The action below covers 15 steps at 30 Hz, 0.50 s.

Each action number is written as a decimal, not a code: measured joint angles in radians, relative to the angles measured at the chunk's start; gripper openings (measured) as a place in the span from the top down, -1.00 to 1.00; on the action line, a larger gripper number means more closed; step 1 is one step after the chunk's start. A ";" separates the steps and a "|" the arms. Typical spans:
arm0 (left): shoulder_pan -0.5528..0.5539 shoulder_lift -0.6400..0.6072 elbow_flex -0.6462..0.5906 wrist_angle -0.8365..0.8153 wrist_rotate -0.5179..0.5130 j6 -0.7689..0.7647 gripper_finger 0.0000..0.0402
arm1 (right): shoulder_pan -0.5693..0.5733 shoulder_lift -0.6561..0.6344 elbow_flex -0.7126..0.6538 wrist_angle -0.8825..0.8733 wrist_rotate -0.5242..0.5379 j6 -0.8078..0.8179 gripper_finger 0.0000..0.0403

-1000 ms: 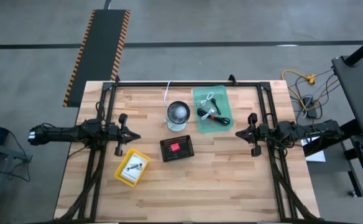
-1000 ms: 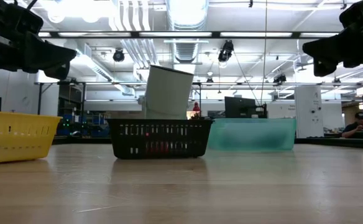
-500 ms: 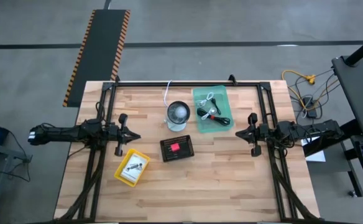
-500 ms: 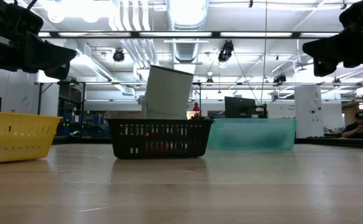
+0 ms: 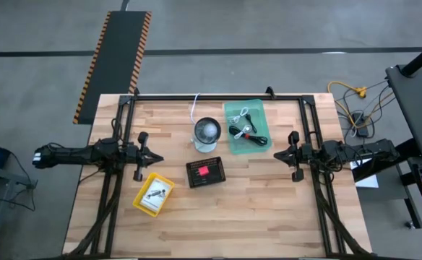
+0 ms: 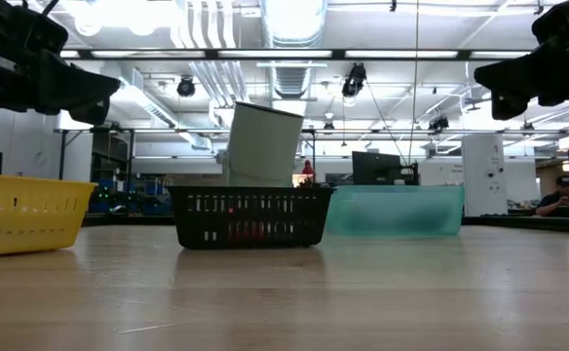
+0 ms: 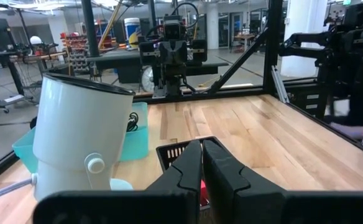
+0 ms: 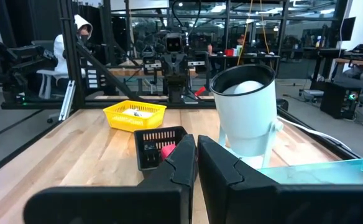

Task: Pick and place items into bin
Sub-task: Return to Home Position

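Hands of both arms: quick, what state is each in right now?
Left hand: closed, holding nothing.
Right hand: closed, holding nothing.

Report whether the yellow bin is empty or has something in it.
Not empty: a white packet lies inside the yellow bin, plain in the high view.

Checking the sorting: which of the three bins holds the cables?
The green tray, farthest right; the yellow bin holds a white packet, and the black basket a red item.

Bright overhead lights [image 6: 292,15], perhaps mild glare
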 joint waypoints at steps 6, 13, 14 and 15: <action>0.000 0.005 0.000 0.000 0.000 0.000 1.00 | 0.000 0.000 0.000 0.000 0.000 0.001 0.96; 0.000 0.005 0.000 0.000 0.000 0.000 1.00 | 0.000 0.000 0.000 0.000 0.000 0.000 0.96; 0.000 0.005 0.000 0.000 0.000 0.000 1.00 | 0.000 0.000 0.000 0.000 0.000 0.000 0.96; 0.000 0.005 0.000 0.000 0.000 0.000 1.00 | 0.000 0.000 0.000 0.000 0.000 0.001 0.96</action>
